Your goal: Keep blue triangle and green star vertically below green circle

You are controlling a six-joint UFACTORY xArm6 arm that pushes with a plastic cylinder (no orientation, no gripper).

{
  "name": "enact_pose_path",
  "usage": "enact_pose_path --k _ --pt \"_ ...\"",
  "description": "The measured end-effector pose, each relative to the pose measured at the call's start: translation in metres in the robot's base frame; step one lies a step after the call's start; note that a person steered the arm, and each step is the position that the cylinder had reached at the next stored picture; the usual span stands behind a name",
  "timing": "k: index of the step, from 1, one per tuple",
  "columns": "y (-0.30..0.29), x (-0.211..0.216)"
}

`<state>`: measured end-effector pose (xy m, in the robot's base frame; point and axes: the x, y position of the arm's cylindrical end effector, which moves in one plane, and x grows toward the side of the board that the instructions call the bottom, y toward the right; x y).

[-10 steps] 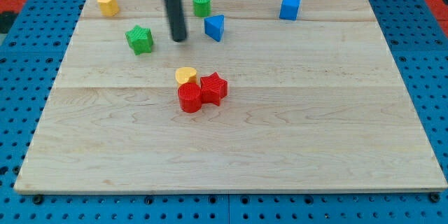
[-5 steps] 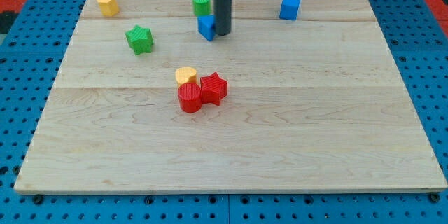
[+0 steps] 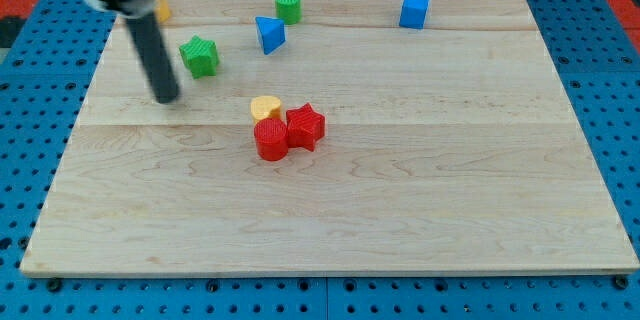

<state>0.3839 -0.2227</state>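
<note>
The green circle point(image 3: 288, 5) sits near the board's top edge. The blue triangle point(image 3: 268, 34) lies just below it and slightly to the view's left. The green star point(image 3: 200, 56) lies further left and lower. My tip point(image 3: 166, 98) is moving low over the board below and to the left of the green star, a short gap away, touching no block. The rod runs up toward the view's top left and partly hides a yellow block there.
A yellow block point(image 3: 160, 8) shows behind the rod at top left. A blue cube point(image 3: 414, 9) sits at top right. A small yellow block point(image 3: 265, 108), a red cylinder point(image 3: 271, 141) and a red star point(image 3: 306, 125) cluster mid-board.
The blue triangle has shifted left, from right of the green circle's line to slightly left of it. My tip has swung from beside the triangle to the board's left, below the green star.
</note>
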Motion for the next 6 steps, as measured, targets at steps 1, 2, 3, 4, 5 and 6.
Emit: enact_pose_path --k 1,2,3,4,5,6 --pt "-0.011 -0.053" --pt "0.015 -0.071" --pt "0.100 -0.054" --pt "0.100 -0.051" --pt "0.077 -0.030" --pt "0.075 0.000"
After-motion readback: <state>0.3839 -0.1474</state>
